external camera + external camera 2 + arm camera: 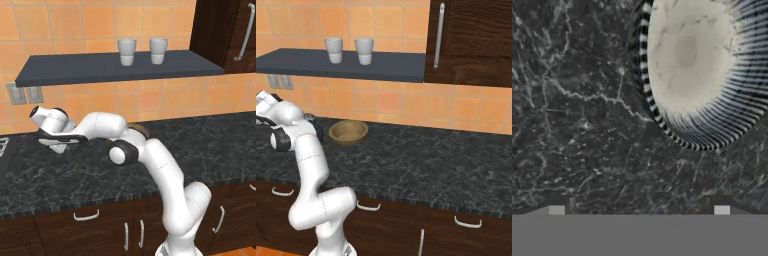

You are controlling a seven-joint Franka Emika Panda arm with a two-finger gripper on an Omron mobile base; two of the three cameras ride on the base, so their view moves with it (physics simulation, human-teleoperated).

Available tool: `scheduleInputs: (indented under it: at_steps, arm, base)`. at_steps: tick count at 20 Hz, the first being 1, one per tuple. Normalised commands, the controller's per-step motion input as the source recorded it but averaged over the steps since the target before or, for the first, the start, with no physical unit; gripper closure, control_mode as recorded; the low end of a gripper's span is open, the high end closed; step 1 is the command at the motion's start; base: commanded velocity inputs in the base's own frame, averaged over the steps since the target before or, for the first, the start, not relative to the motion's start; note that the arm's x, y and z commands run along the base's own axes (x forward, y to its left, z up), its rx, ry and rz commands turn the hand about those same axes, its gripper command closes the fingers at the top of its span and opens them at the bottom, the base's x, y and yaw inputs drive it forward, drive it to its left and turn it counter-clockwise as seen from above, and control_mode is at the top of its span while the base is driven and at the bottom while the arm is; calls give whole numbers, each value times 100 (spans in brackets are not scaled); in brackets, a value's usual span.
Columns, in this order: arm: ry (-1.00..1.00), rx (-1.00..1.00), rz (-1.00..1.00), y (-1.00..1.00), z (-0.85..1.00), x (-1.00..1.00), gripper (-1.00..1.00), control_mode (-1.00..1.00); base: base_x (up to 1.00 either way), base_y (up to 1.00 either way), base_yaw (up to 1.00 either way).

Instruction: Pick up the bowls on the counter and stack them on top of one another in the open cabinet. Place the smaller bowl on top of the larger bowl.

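Note:
The small grey-white speckled bowl [694, 65], with a dark striped rim, sits on the black counter [577, 110], up and to the right of my fingertips in the hand view. My gripper [639, 209] is open, its two tips wide apart with bare counter between them. In the left base view the gripper [56, 146] points down at the counter [210, 145] at the left, close over it. The larger tan-brown bowl [348, 131] rests upright near the wall, to the right of my arm, and its rim [141, 129] peeks out behind my elbow. The slate-grey open shelf [75, 70] hangs above.
Two pale grey cups [127, 52] [158, 50] stand on the shelf toward its right half. A tall dark brown cupboard [476, 40] with a metal handle adjoins the shelf's right end. Wall sockets [17, 93] sit at the left below the shelf.

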Motion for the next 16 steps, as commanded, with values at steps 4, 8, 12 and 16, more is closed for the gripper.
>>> scheduleInputs:
  at_steps: [4, 8, 12, 16]
  arm:
    - [5, -6, 0, 10, -28, 39, -100, -100]
    - [2, -4, 1, 13, -13, 24, -100, -100]
    - [0, -5, 8, 12, 0, 1, -100, -100]
    - [0, -2, 14, 0, 0, 0, -100, -100]
  base:
    - [0, 0, 0]
    - [0, 0, 0]
    - [0, 0, 0]
    - [0, 0, 0]
